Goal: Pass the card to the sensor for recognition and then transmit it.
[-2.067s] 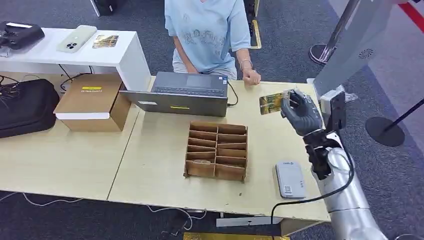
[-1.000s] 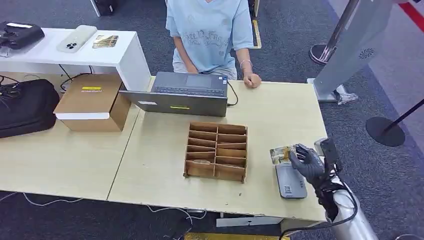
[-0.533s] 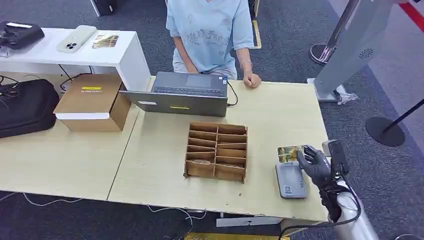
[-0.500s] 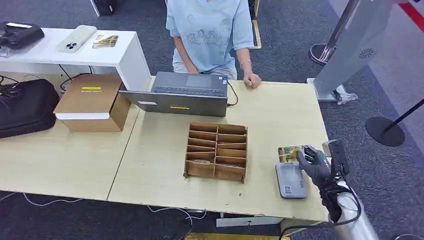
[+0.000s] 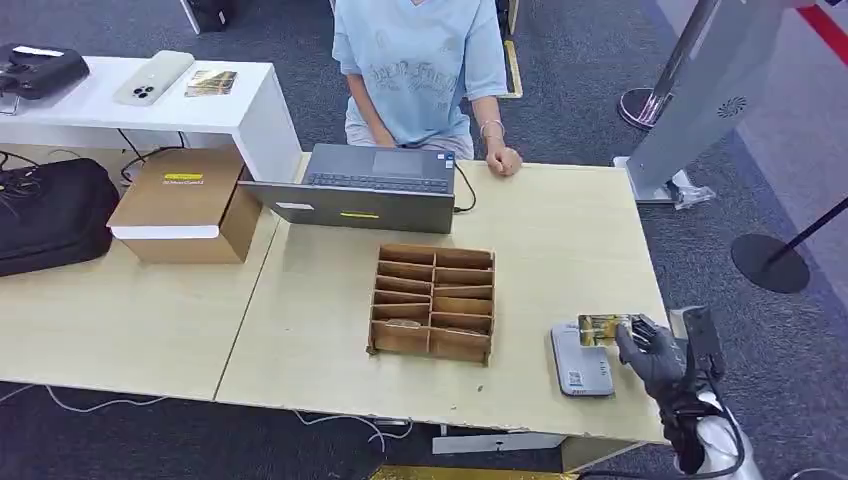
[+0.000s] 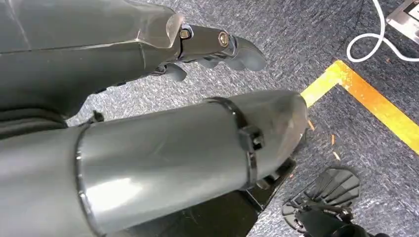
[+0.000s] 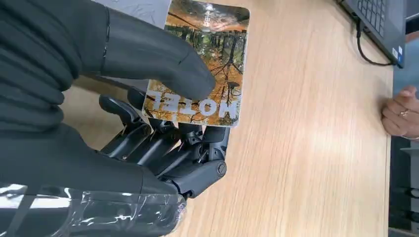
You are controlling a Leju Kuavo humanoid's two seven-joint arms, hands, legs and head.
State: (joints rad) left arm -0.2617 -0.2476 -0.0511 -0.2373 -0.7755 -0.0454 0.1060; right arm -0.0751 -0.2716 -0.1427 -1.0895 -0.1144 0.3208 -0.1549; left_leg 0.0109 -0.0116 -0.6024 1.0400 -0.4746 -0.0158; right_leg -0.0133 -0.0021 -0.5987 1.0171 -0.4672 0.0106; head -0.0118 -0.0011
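Head view showed the right hand (image 5: pixel 655 355), gripping the card (image 5: pixel 600 329), had lowered it over the sensor (image 5: pixel 580 360); reading looked imminent.

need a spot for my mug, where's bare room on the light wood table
Free: the wide stretch of table between the laptop, the wooden organizer and the far right edge; also the left part in front of the cardboard box. Crowded: the near right corner, where the right robot hand holds the card over the sensor.
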